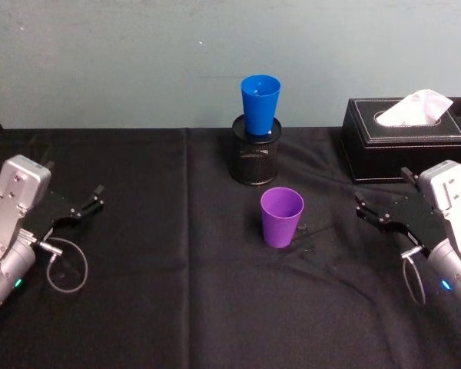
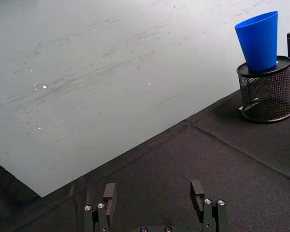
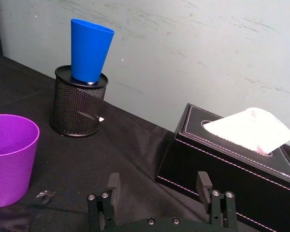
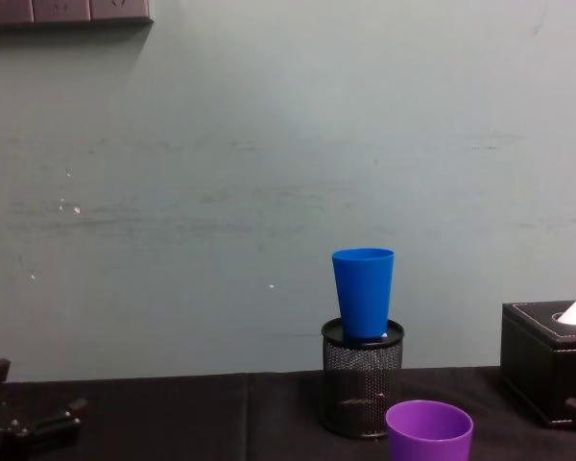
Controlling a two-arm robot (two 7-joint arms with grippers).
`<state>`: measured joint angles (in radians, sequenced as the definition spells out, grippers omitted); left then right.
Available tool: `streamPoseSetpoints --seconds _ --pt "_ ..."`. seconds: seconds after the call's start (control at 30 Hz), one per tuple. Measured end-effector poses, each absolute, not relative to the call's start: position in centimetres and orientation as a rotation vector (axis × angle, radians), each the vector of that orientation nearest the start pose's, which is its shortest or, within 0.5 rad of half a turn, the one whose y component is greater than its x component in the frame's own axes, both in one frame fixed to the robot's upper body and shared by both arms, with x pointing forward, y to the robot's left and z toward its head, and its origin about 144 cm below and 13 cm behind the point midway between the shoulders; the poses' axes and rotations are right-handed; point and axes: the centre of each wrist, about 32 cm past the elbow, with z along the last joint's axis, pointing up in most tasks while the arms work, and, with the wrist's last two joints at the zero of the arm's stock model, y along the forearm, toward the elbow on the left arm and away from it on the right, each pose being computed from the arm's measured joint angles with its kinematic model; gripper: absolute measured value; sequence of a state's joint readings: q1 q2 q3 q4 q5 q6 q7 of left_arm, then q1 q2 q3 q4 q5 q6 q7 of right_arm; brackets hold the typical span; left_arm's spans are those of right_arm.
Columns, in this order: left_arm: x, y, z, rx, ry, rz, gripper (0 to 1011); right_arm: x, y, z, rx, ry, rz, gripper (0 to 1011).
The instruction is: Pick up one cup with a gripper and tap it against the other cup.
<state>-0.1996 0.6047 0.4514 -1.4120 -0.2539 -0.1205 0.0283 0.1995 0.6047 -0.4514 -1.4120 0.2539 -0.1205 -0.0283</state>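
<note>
Right gripper (image 1: pixel 365 209) spread wide and empty, smooth tapered purple plastic tumbler (image 1: pixel 281 217) upright to its left, glossy blue tumbler (image 1: pixel 260 104) atop black mesh pen holder (image 1: pixel 255 160) beyond; left gripper (image 1: pixel 98 197) also wide.

purple cup (image 1: pixel 282 217) unobstructed, tissue box (image 1: pixel 384 154) at right

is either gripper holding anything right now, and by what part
Nothing is held. The left gripper and right gripper both rest with jaws open, apart from the purple cup and the blue cup atop the mesh holder.
</note>
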Motion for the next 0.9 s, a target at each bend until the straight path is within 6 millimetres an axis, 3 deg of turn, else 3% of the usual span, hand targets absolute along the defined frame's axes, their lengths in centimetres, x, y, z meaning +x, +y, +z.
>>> streamPoseSetpoints --seconds 0.9 --pt "48.86 30.97 113.98 0.304 -0.285 1.248 1000 48.87 -30.97 113.98 -0.304 -0.285 -1.248 1003"
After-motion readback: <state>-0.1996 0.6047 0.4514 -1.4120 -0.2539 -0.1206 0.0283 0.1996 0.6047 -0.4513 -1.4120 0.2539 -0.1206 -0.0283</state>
